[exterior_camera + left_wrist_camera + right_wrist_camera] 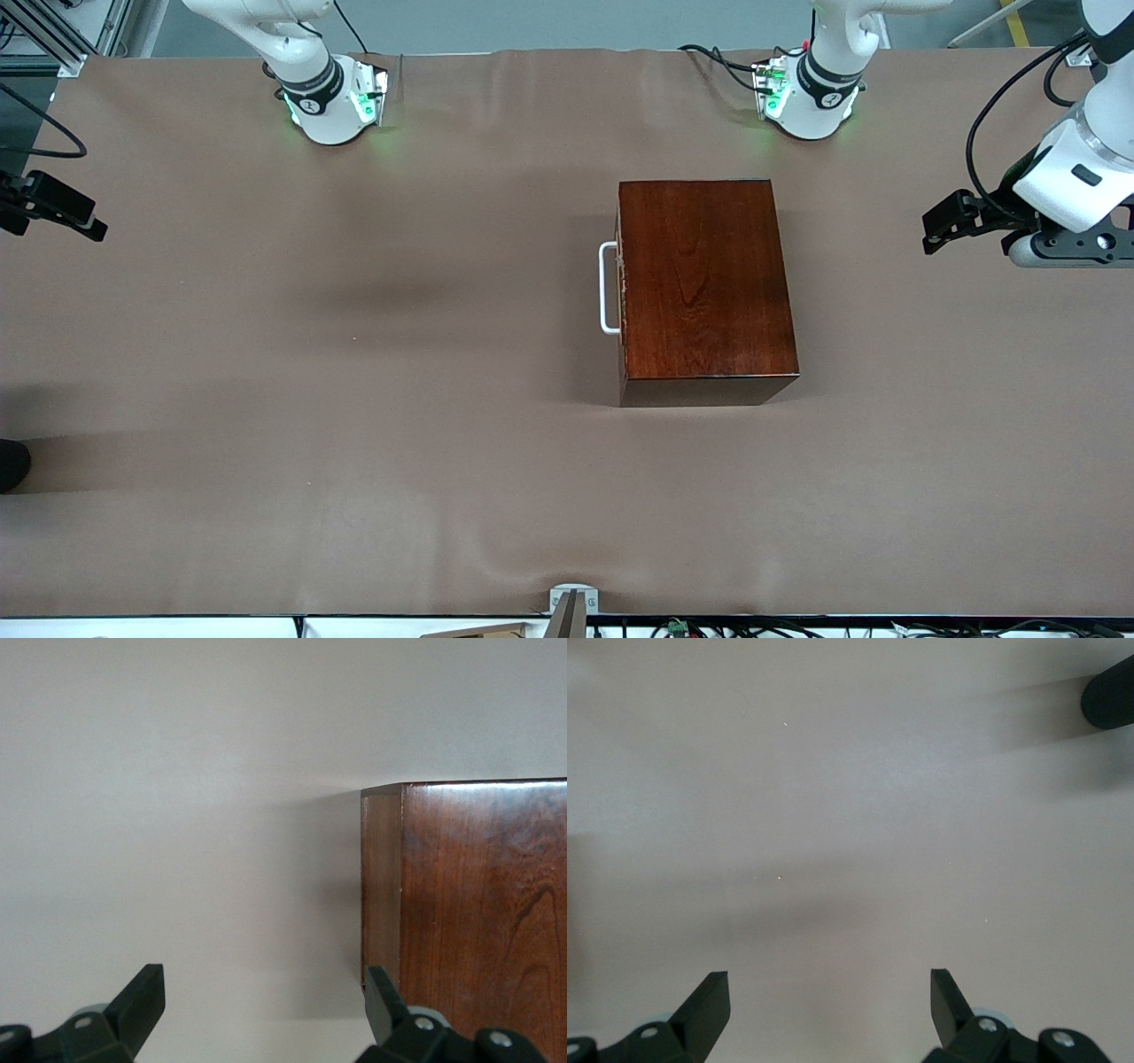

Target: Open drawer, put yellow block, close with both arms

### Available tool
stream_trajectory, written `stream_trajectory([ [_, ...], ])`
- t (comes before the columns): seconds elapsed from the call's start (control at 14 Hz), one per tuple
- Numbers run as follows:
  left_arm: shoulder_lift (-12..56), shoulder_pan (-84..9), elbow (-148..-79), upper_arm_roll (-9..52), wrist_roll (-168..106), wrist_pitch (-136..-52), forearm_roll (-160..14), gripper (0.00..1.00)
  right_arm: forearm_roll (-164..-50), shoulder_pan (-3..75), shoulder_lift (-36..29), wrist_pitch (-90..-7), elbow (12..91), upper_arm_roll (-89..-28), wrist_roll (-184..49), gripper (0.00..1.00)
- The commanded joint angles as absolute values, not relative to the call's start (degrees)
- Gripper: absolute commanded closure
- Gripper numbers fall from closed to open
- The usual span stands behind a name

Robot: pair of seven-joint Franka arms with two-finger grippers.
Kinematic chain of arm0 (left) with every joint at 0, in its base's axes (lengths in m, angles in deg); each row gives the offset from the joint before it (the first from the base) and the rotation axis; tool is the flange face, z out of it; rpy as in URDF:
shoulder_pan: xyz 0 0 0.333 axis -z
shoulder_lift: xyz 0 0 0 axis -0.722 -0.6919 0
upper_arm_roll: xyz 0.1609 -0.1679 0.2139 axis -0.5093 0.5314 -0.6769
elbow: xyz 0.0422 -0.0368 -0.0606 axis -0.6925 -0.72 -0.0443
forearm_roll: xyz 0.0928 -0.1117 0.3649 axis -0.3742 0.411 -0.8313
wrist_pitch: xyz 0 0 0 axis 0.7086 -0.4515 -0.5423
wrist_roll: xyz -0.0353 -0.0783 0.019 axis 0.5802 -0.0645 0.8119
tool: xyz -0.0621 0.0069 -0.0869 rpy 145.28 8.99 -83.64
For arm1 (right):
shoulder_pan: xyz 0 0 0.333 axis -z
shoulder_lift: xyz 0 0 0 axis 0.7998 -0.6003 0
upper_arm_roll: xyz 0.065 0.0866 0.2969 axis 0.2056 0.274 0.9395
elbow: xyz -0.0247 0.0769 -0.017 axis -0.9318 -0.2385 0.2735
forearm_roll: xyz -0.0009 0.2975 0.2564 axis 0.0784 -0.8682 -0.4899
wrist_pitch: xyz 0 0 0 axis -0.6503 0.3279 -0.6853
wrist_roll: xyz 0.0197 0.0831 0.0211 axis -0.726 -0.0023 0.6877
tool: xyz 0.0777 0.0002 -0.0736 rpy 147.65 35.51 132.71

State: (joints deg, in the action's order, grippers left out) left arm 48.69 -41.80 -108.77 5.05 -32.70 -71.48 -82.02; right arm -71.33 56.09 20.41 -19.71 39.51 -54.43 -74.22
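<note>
The glossy mahogany box [704,283] stands in the middle of the table, toward the left arm's end. Its drawer is shut, with the white U-shaped handle [608,288] facing the right arm's end. The yellow block is out of view. My left gripper [941,226] is open and empty over the table at the left arm's end, apart from the box. The left wrist view shows its fingers [142,1001] spread, with a corner of the box [478,904] ahead. My right gripper [58,211] is open and empty over the table's edge at the right arm's end, above bare tablecloth [833,815].
A brown cloth [354,354] covers the whole table. A dark rounded object [11,465] sits at the table's edge at the right arm's end, nearer to the front camera; it also shows in the right wrist view [1109,695]. A small metal bracket [571,601] sits at the near edge.
</note>
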Motion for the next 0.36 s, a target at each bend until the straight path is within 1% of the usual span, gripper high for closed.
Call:
stream_trajectory([
  [0.0,47.93,-42.09,-107.53,5.21,-32.96,-71.81,-80.81,0.0,-71.6,56.19,20.3,-19.03,38.87,-54.38,-74.34,0.0],
  [0.29,47.57,-42.18,-107.0,5.21,-32.96,-71.81,-80.81,0.0,-71.6,56.19,20.3,-19.03,38.78,-54.38,-74.34,0.0],
])
